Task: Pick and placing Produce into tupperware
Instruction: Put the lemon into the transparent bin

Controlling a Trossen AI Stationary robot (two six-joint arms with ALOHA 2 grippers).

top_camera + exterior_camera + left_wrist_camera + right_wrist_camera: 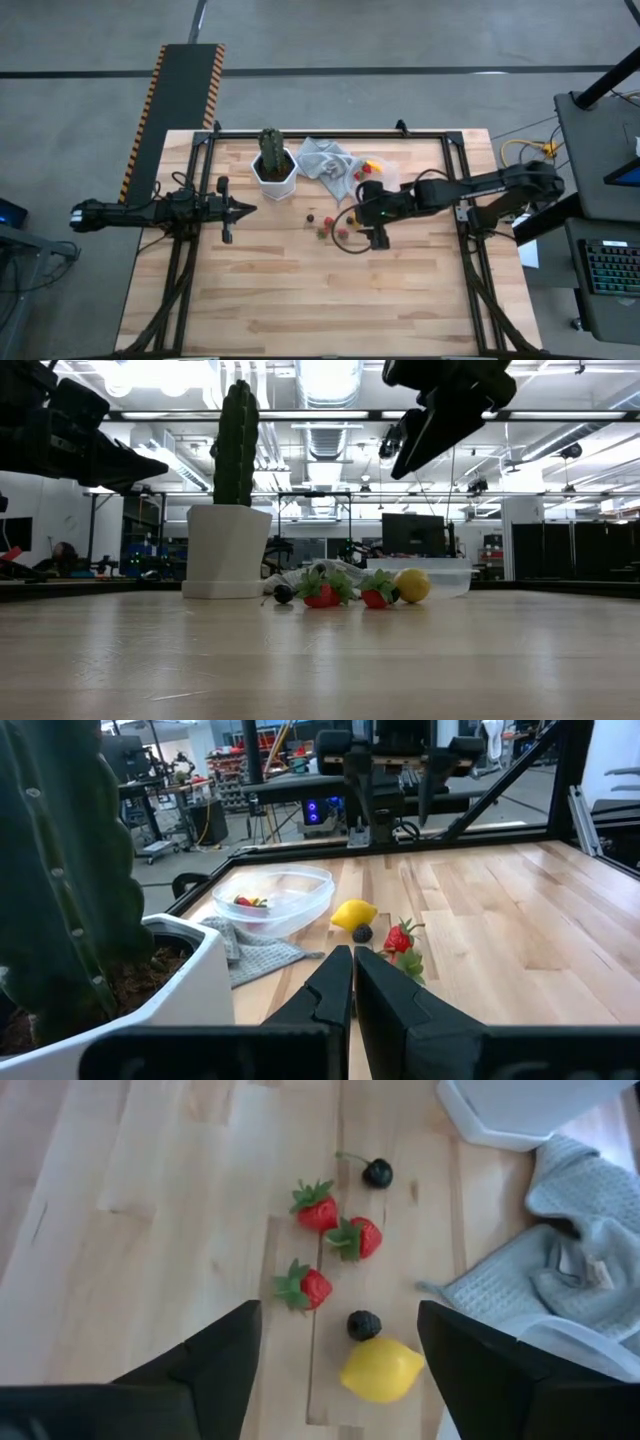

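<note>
Looking down my right wrist camera, I count three strawberries [317, 1208], two dark berries [364, 1324] and a lemon [382, 1369] on the wood, a count the high view is too small to give. From the left, my left gripper [246, 209] hangs closed and empty near the cactus pot [273, 170]. A grey cloth [325, 160] lies between the pot and the tub [270, 899], which already holds a red piece. My right gripper [340, 1355] hovers wide open and empty above the fruit.
</note>
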